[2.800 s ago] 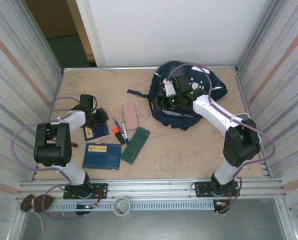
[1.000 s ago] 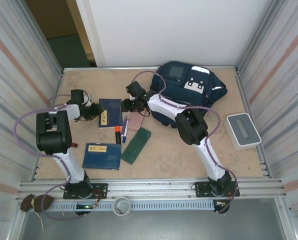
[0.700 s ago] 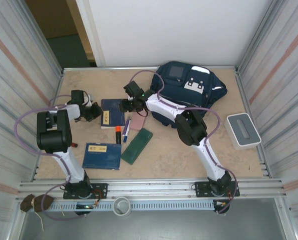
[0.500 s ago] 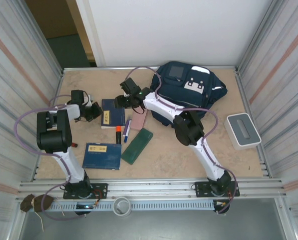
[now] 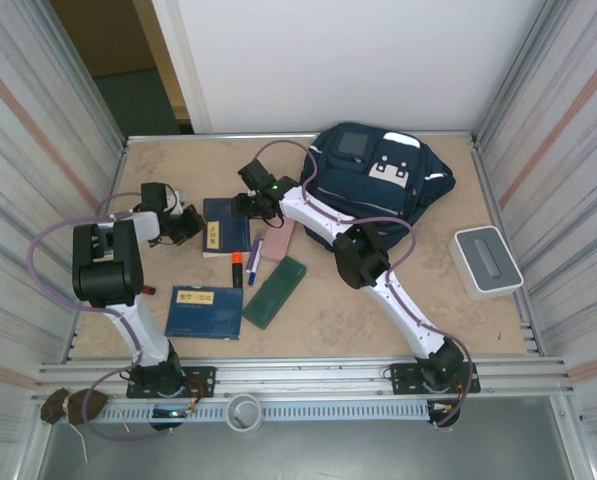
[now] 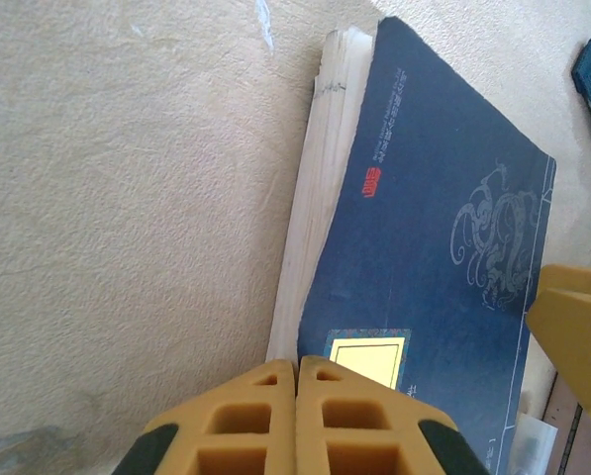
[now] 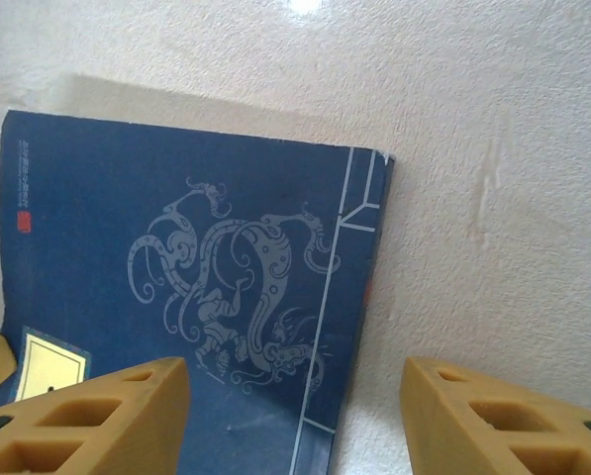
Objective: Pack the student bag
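Note:
The student bag (image 5: 378, 180), navy with a white patch, lies at the back right of the table. A dark blue book with a dragon drawing (image 5: 225, 226) lies flat between my two grippers. My left gripper (image 5: 190, 226) is shut with nothing between its fingers, its tips (image 6: 297, 381) touching the book (image 6: 434, 247) at its page edge. My right gripper (image 5: 244, 206) stands open above the book's far corner, one finger over the cover (image 7: 176, 277) and the other over bare table; its midpoint (image 7: 295, 421) is at the book's spine edge.
A second blue notebook (image 5: 204, 311), a green case (image 5: 272, 290), a pink case (image 5: 279, 238), an orange marker (image 5: 236, 268) and a blue pen (image 5: 253, 258) lie near the book. A white box (image 5: 487, 261) sits at the right. Metal walls ring the table.
My left gripper has closed against the book's edge. My right gripper has moved left from above the student bag to the book's far corner.

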You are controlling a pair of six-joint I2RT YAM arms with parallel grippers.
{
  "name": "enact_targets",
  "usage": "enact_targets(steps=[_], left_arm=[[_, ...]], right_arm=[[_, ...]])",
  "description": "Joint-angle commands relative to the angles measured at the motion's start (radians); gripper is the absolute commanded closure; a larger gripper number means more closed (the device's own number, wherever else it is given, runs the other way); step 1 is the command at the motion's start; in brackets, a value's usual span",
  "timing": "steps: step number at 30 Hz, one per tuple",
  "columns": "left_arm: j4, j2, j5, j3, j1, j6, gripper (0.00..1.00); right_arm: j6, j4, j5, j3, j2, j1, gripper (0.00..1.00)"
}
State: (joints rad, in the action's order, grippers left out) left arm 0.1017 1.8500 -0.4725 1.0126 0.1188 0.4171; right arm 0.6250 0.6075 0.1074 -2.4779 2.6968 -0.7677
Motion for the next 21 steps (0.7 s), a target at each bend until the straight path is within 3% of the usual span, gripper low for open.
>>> enact_targets(steps=[1, 7, 13, 21], left_arm=[[0.006, -0.016, -0.003, -0.031, 0.012, 0.019, 1.00], [-0.026, -0.008, -0.027, -0.055, 0.012, 0.038, 1.00], [-0.035, 0.000, -0.039, -0.062, 0.012, 0.044, 1.00], [-0.036, -0.002, -0.044, -0.060, 0.012, 0.044, 1.00]], right_arm=[[0.051, 0.018, 0.078, -0.032, 0.043, 0.002, 0.44], [0.129, -0.094, 0.232, -0.030, 0.051, 0.003, 0.52], [0.213, -0.237, 0.348, 0.017, -0.007, 0.022, 0.67], [0.178, -0.318, 0.391, 0.147, -0.091, 0.028, 0.79]])
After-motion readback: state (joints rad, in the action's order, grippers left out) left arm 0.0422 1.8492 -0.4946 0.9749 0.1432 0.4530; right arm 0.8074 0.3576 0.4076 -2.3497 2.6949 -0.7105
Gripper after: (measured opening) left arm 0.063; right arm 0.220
